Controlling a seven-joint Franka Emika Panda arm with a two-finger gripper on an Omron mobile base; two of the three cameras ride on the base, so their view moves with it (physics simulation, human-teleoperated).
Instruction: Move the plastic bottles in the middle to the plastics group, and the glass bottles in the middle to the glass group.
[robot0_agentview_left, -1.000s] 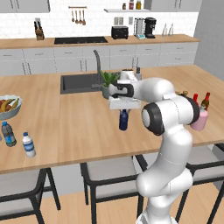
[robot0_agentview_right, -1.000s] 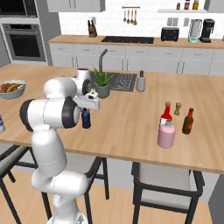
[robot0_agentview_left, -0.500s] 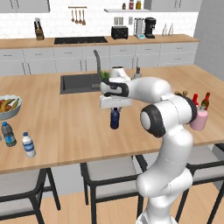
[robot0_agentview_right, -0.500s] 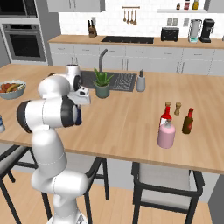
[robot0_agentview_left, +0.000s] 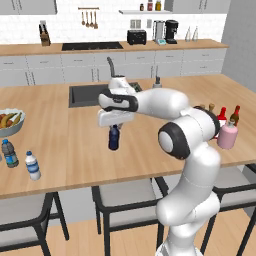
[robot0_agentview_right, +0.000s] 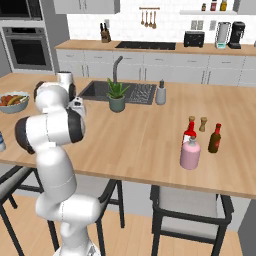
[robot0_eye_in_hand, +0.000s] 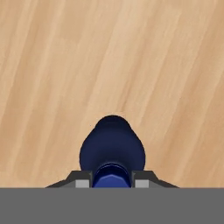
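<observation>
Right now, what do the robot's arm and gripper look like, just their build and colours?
The arm is glossy white with rounded, tube-like links and dark grey bands and discs at the joints, most clearly at the big elbow joint. It ends in a boxy white hand. The gripper has two small dark finger tips with lighter grey pads. No cables are visible.

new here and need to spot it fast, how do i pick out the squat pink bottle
Look at the wooden island counter, toward its right front edge. The pink bottle stands there beside a red bottle and a dark brown bottle; it is the fattest, pale pink, and nearest the edge.
</observation>
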